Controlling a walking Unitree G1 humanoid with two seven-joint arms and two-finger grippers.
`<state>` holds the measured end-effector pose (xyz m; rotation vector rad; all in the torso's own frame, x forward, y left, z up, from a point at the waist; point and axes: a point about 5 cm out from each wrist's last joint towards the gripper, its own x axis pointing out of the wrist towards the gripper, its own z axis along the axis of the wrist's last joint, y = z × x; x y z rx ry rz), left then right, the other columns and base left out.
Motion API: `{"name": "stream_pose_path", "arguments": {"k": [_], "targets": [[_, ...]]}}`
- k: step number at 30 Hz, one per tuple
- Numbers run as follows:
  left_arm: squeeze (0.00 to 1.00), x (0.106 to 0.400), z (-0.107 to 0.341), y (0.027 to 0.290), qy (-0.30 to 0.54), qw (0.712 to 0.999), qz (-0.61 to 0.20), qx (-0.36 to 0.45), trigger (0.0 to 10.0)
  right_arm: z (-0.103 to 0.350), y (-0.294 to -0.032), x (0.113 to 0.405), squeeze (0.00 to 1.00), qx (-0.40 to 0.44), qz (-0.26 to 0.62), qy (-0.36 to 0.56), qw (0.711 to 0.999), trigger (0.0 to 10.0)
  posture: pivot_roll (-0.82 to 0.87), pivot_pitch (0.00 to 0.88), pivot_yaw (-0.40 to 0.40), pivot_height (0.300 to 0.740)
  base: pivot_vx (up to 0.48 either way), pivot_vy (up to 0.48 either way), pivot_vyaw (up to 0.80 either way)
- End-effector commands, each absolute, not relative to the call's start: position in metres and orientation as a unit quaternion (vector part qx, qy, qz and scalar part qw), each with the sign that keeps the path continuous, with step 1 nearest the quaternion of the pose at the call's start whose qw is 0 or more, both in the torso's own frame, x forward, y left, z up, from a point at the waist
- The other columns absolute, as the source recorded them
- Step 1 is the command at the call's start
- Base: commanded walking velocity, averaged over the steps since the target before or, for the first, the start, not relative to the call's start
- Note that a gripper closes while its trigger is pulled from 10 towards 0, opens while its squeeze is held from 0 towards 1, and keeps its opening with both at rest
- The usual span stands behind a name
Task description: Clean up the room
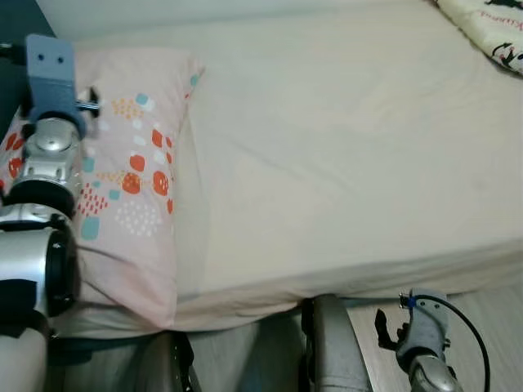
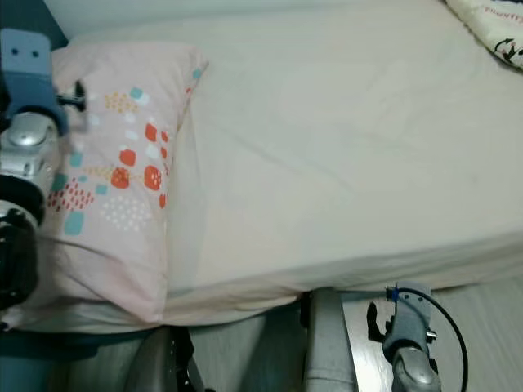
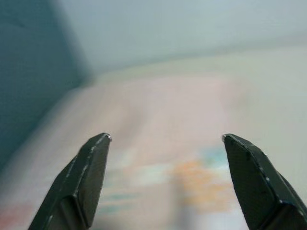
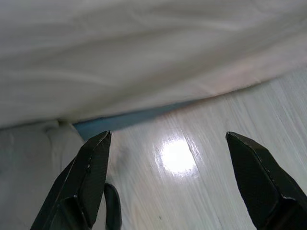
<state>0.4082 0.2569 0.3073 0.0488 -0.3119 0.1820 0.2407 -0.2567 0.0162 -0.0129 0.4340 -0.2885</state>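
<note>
The left end effector [image 3: 163, 153], fingers wide and empty, hovers over the pale pink spotted fabric pillow [image 1: 135, 180], whose long axis runs away from the robot along the cream-sheeted bed [image 1: 343, 163]; the right end effector [image 4: 168, 158], also spread wide, hangs low by the floor, so the left is nearer.

Patterned blanket [image 1: 490, 28] at 1 o'clock cut off by frame edge. Pillow [image 3: 168, 158] under left gripper [image 3: 165, 139] blurred; pattern only vague colour patches.

one bed [image 1: 343, 163], one patterned pillow [image 1: 135, 180], one printed blanket [image 1: 490, 28].
</note>
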Motion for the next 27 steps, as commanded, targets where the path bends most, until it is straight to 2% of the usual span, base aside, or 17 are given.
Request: {"name": "stream_pose_path", "arguments": {"k": [1, 2, 4, 5, 6, 7, 9, 11, 14, 15, 17, 19, 25, 26, 27], "targets": [[0.22, 0.409, 0.292, 0.249, -0.143, 0.989, 0.015, -0.03, 10.0, 0.005, -0.258, 0.233, 0.0, -0.004, -0.146, 0.237, 0.961, 10.0, -0.18, 0.211, 0.057, 0.541, 0.0, 0.0, 0.0], [0.22, 0.41, 0.283, 0.239, -0.137, 0.989, -0.033, -0.051, 10.0, 0.006, -0.257, 0.236, 0.0, -0.004, -0.142, 0.235, 0.961, 10.0, -0.18, 0.211, 0.057, 0.541, 0.0, 0.0, 0.0], [0.22, 0.41, 0.283, 0.239, -0.137, 0.989, -0.033, -0.051, 10.0, 0.006, -0.257, 0.236, 0.0, -0.004, -0.142, 0.235, 0.961, 10.0, -0.18, 0.211, 0.057, 0.541, 0.0, 0.0, 0.0], [0.0, 0.409, 0.267, 0.227, -0.124, 0.987, -0.085, -0.056, 10.0, 0.007, -0.255, 0.239, 0.0, -0.005, -0.139, 0.233, 0.962, 10.0, -0.17, 0.202, 0.053, 0.541, 0.0, 0.0, 0.0], [0.0, 0.404, 0.24, 0.209, -0.096, 0.983, -0.148, -0.058, 10.0, 0.008, -0.255, 0.242, 0.0, -0.005, -0.138, 0.232, 0.963, 10.0, -0.17, 0.199, 0.051, 0.541, 0.0, 0.0, 0.0], [0.0, 0.404, 0.24, 0.209, -0.096, 0.983, -0.148, -0.058, 10.0, 0.008, -0.255, 0.242, 0.0, -0.005, -0.138, 0.232, 0.963, 10.0, -0.17, 0.199, 0.051, 0.541, 0.0, 0.0, 0.0], [0.0, 0.39, 0.202, 0.18, -0.055, 0.968, -0.237, -0.066, 10.0, 0.009, -0.255, 0.246, 0.0, -0.005, -0.137, 0.23, 0.964, 10.0, -0.17, 0.201, 0.052, 0.541, 0.0, 0.0, 0.0], [0.0, 0.39, 0.202, 0.18, -0.055, 0.968, -0.237, -0.066, 10.0, 0.009, -0.255, 0.246, 0.0, -0.005, -0.137, 0.23, 0.964, 10.0, -0.17, 0.201, 0.052, 0.541, 0.0, 0.0, 0.0], [0.0, 0.375, 0.172, 0.152, -0.018, 0.955, -0.284, -0.085, 10.0, 0.008, -0.255, 0.245, 0.0, -0.005, -0.137, 0.229, 0.964, 10.0, -0.16, 0.217, 0.059, 0.541, 0.0, 0.0, 0.0], [0.0, 0.375, 0.172, 0.152, -0.018, 0.955, -0.284, -0.085, 10.0, 0.008, -0.255, 0.245, 0.0, -0.005, -0.137, 0.229, 0.964, 10.0, -0.16, 0.217, 0.059, 0.541, 0.0, 0.0, 0.0], [0.0, 0.369, 0.148, 0.133, 0.014, 0.954, -0.289, -0.082, 10.0, 0.005, -0.252, 0.242, 0.0, -0.003, -0.136, 0.231, 0.964, 10.0, -0.16, 0.236, 0.062, 0.541, 0.0, 0.0, 0.0], [0.0, 0.369, 0.143, 0.13, 0.023, 0.957, -0.279, -0.074, 10.0, 0.004, -0.25, 0.241, 0.0, -0.003, -0.134, 0.231, 0.964, 10.0, -0.16, 0.241, 0.064, 0.541, 0.0, 0.0, 0.0], [0.0, 0.374, 0.145, 0.127, 0.025, 0.968, -0.243, -0.051, 10.0, 0.002, -0.248, 0.237, 0.0, -0.002, -0.133, 0.232, 0.964, 10.0, -0.16, 0.264, 0.067, 0.541, 0.0, 0.0, 0.0], [0.0, 0.378, 0.152, 0.122, 0.01, 0.975, -0.221, -0.013, 10.0, 0.001, -0.248, 0.234, 0.0, -0.001, -0.133, 0.234, 0.963, 10.0, -0.16, 0.287, 0.071, 0.541, 0.0, 0.0, 0.0], [0.0, 0.378, 0.152, 0.122, 0.01, 0.975, -0.221, -0.013, 10.0, 0.001, -0.248, 0.234, 0.0, -0.001, -0.133, 0.234, 0.963, 10.0, -0.16, 0.287, 0.071, 0.541, 0.0, 0.0, 0.0]]}}
